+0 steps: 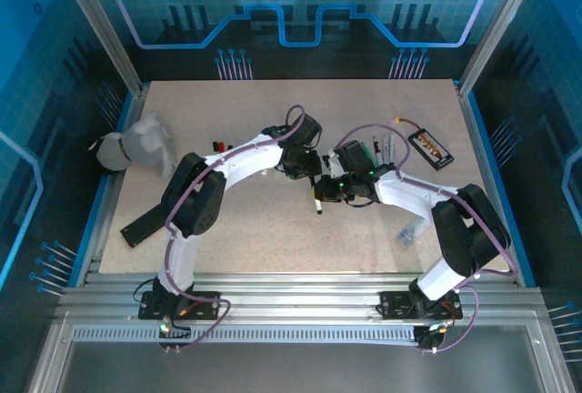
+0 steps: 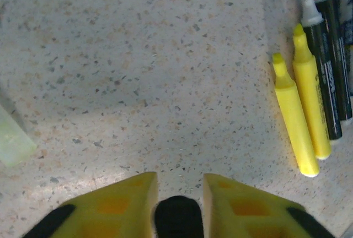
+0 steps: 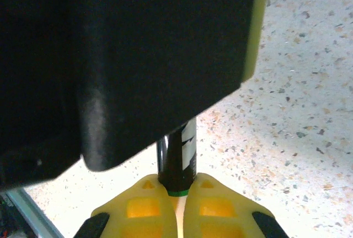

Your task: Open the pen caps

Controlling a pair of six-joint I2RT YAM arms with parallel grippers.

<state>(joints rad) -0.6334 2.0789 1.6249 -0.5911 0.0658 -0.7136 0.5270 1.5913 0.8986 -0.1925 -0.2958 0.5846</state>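
My left claw [image 2: 179, 184] was closing on black pen cap [image 2: 178, 218] | my right claw [image 3: 177, 185] clamped pen [image 3: 177, 161] | table [image 2: 138, 84] lay open ahead, yellow markers [image 2: 295, 122] at right.

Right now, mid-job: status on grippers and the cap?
Right gripper shut on black pen body. Left gripper closing on its black end, likely the cap. Uncapped yellow highlighters lie off to the side, clear of the grip.

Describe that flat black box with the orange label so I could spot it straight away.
Start at the speckled beige table, then look to its far right corner, beyond the right arm. There lies a flat black rectangular device with an orange label on top. Unlike the thin pens just left of it, it is wide and boxy.
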